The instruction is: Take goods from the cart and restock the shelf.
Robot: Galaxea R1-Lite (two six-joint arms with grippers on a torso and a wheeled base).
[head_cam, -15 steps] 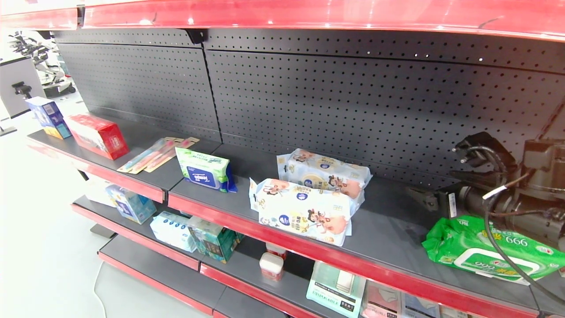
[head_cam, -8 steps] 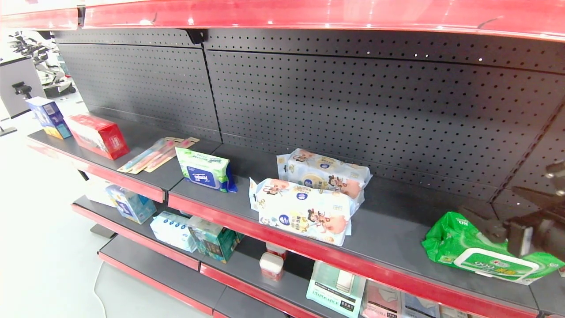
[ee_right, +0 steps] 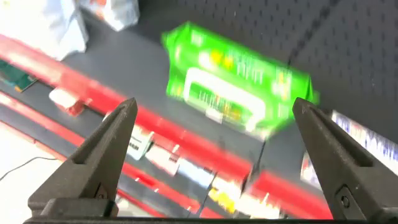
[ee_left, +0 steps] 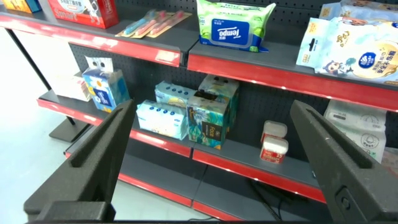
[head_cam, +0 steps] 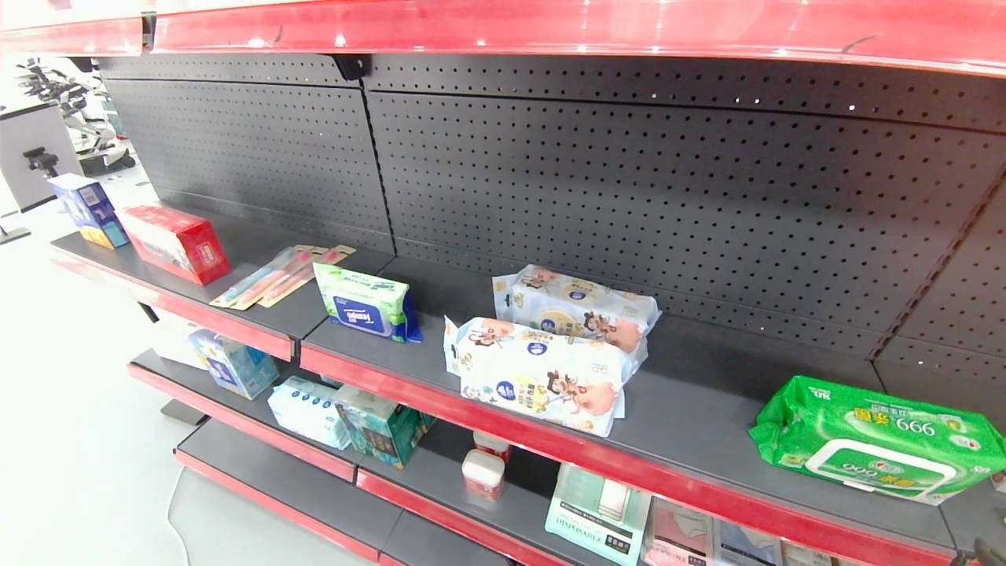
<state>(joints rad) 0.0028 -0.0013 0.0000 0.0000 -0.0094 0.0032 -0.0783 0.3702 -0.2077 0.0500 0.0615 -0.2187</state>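
A green wipes pack [head_cam: 880,437] lies flat on the grey shelf [head_cam: 692,417] at its right end, near the red front edge. In the right wrist view the same green pack [ee_right: 239,87] sits ahead of my right gripper [ee_right: 211,155], which is open, empty and back from the shelf. My left gripper [ee_left: 214,155] is open and empty too, held low before the lower shelves. Two cartoon-printed tissue packs [head_cam: 542,373] rest mid-shelf, and a green-and-blue wipes pack [head_cam: 365,301] stands left of them.
A red box [head_cam: 174,241], blue boxes [head_cam: 82,206] and toothbrush packs [head_cam: 279,273] occupy the left shelf section. Lower shelves carry tissue boxes [head_cam: 310,409], a small jar [head_cam: 482,473] and flat packets [head_cam: 601,515]. Bare shelf lies between the cartoon packs and the green pack.
My right arm has pulled back off the shelf and out of the head view, leaving the green wipes pack lying where it was set.
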